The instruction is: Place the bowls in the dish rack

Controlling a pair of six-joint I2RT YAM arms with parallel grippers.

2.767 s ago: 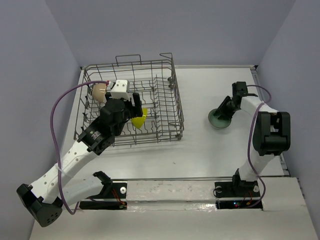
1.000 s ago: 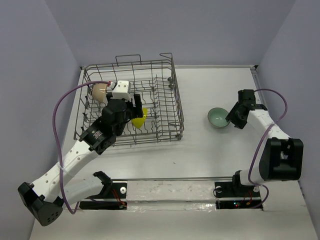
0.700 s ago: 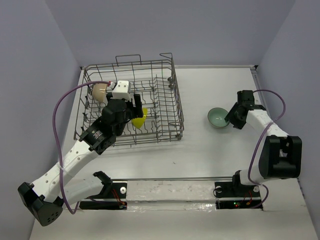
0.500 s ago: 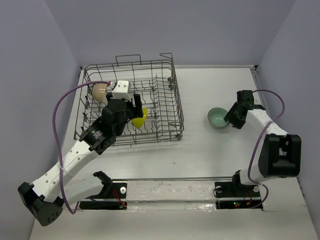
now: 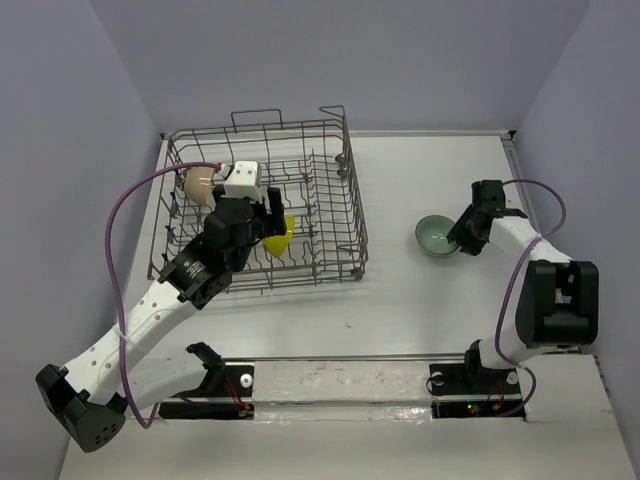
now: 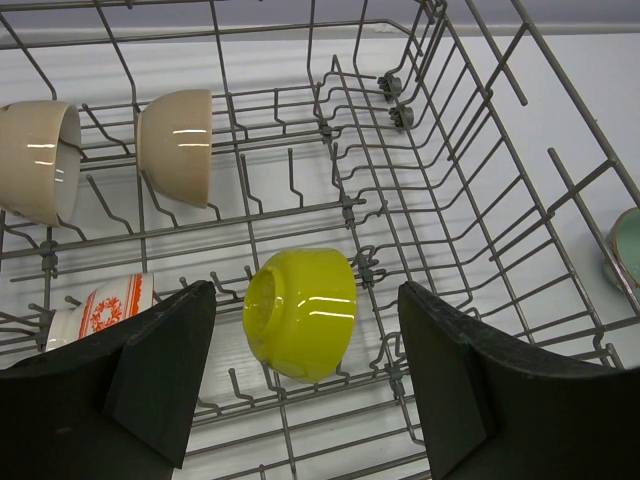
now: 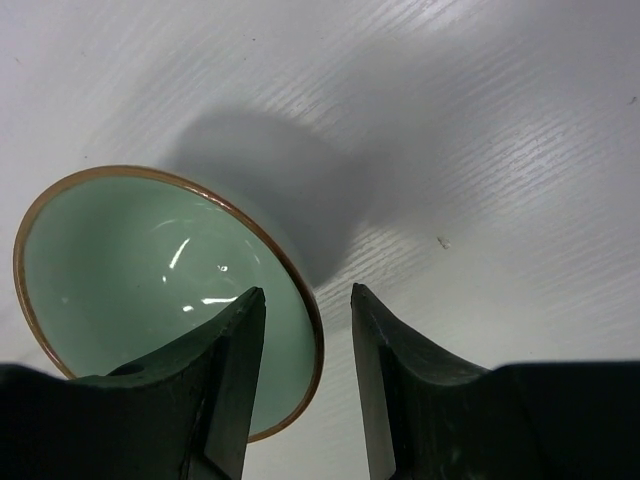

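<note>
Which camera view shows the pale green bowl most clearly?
Right wrist: the green bowl is close and large, rim and glossy inside clear. Top external shows it small but whole; left wrist catches only an edge sliver.

The patterned bowl (image 6: 95, 312) was half hidden behind a finger (image 6: 150, 385) of the left gripper (image 6: 306, 305); the celadon bowl (image 6: 628, 255) cut by the right edge (only a sliver showed), one cream bowl (image 6: 35, 160) by the left

White table (image 5: 420, 300) with faint grain, plain lavender-grey walls (image 5: 400, 60) on three sides, soft even light
</note>
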